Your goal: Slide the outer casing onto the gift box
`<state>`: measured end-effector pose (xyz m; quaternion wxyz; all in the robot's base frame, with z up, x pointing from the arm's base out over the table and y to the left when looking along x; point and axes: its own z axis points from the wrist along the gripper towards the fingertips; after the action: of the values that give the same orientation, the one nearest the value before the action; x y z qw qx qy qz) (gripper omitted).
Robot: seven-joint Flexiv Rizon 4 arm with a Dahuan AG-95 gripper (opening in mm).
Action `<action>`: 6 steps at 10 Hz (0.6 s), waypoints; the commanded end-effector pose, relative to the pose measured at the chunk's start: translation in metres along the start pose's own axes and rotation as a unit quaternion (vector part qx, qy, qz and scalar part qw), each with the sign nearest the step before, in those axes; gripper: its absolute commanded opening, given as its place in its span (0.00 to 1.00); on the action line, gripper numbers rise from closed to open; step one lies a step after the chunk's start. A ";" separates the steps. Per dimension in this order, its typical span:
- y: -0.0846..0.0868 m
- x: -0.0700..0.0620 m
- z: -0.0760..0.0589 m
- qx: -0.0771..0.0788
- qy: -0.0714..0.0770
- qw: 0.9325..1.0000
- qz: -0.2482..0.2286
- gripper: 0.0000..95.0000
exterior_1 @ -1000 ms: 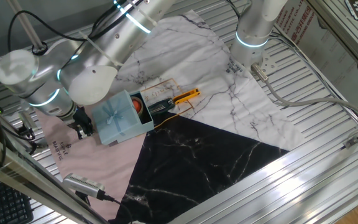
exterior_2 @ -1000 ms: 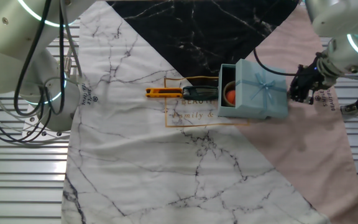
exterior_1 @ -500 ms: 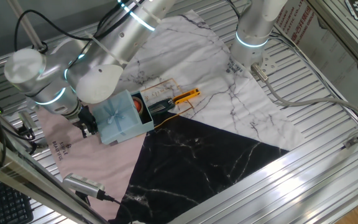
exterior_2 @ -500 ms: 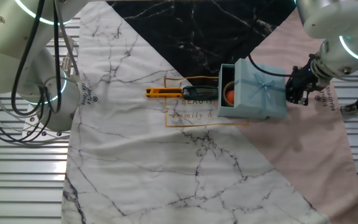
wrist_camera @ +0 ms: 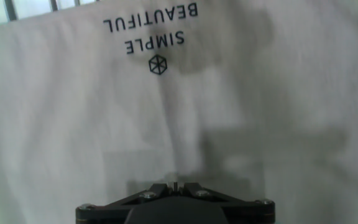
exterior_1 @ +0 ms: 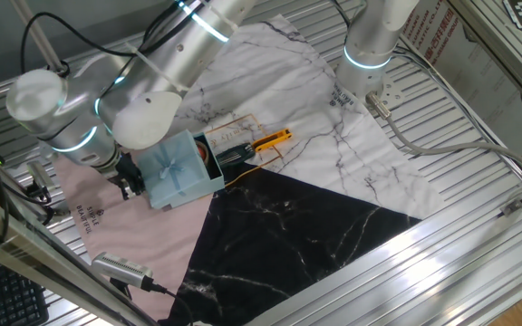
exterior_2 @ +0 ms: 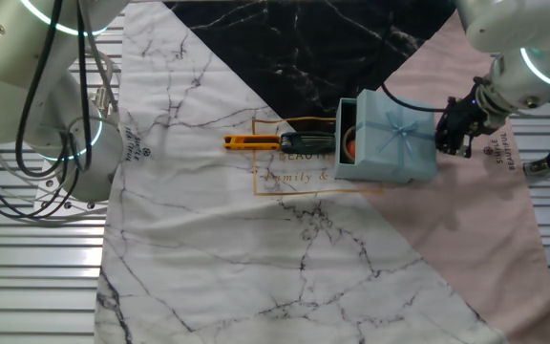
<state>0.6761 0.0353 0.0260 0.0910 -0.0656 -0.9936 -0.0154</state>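
Free room and obstacles. The gripper [exterior_2: 454, 129] sits against the closed end of the outer casing [exterior_2: 390, 141], low over pink cloth [exterior_2: 466, 239]; the hand view shows only bare cloth beneath. At the casing's open end the gift box [exterior_2: 349, 143] protrudes slightly, and just beyond it lies a black tool with a yellow-orange handle [exterior_2: 265, 142], blocking that line of travel. The white marble cloth [exterior_2: 256, 248] and the black marble cloth [exterior_1: 306, 226] lie open on either side. The arm's bulky joints [exterior_1: 89, 104] overhang the casing.

I see gripper [exterior_1: 130, 178] touching outer casing [exterior_1: 174, 172] | gift box [exterior_1: 208, 154] partly sleeved; beyond it, black tool [exterior_1: 252, 144] | jaw state unclear
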 end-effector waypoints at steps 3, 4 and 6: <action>0.000 0.009 -0.006 0.000 0.002 1.000 0.001 0.00; 0.000 0.013 -0.008 -0.001 0.002 1.000 0.001 0.00; -0.001 0.020 -0.012 -0.001 0.003 1.000 0.002 0.00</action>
<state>0.6572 0.0369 0.0426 0.0933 -0.0680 -0.9932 -0.0167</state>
